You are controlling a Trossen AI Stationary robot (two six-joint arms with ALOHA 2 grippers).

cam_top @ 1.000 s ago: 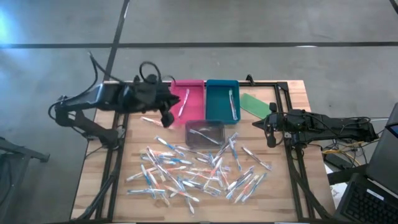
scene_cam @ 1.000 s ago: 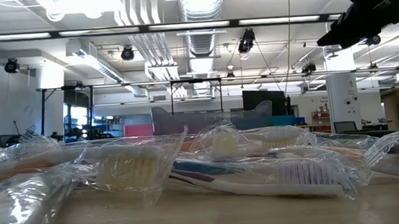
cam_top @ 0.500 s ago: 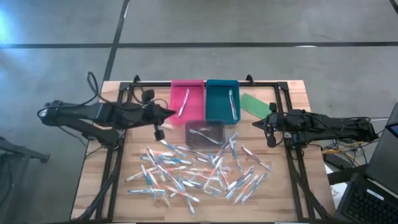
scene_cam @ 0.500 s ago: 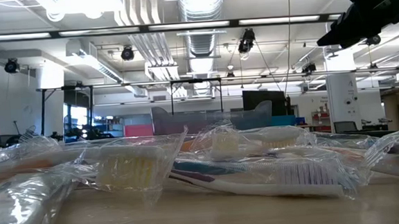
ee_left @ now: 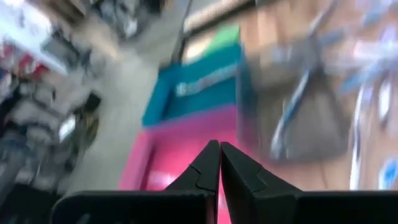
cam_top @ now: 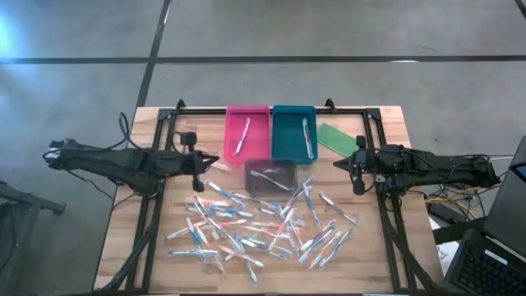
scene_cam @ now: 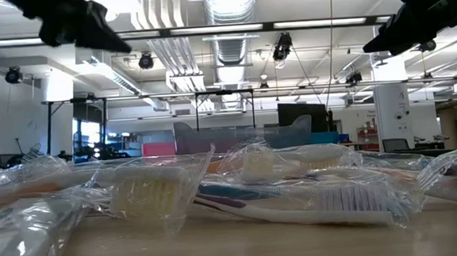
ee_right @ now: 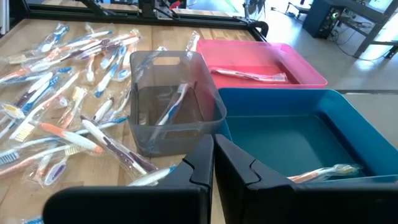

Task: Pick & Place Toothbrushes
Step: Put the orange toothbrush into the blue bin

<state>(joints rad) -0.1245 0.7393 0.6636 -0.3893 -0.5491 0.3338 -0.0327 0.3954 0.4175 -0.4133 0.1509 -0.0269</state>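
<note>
Wrapped toothbrushes (cam_top: 263,226) litter the wooden table (cam_top: 123,247) below pink (cam_top: 246,136), teal (cam_top: 294,134) and clear grey (cam_top: 270,176) trays, each holding one. Both wrist views show the grey tray's brush slanting. The left gripper (cam_top: 209,163), fingers pressed together and empty, has drawn back from the pink tray; the right gripper (cam_top: 339,164), likewise closed, waits.

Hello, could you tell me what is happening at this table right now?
A two-armed robot is sorting a pile of wrapped toothbrushes into trays. The pink tray, the blue tray and the clear grey bin each hold one toothbrush. The left gripper is shut and empty, beside the pink tray near the pile's edge. The right gripper is shut, empty, waiting at the table's right side near a flat green piece.
</note>
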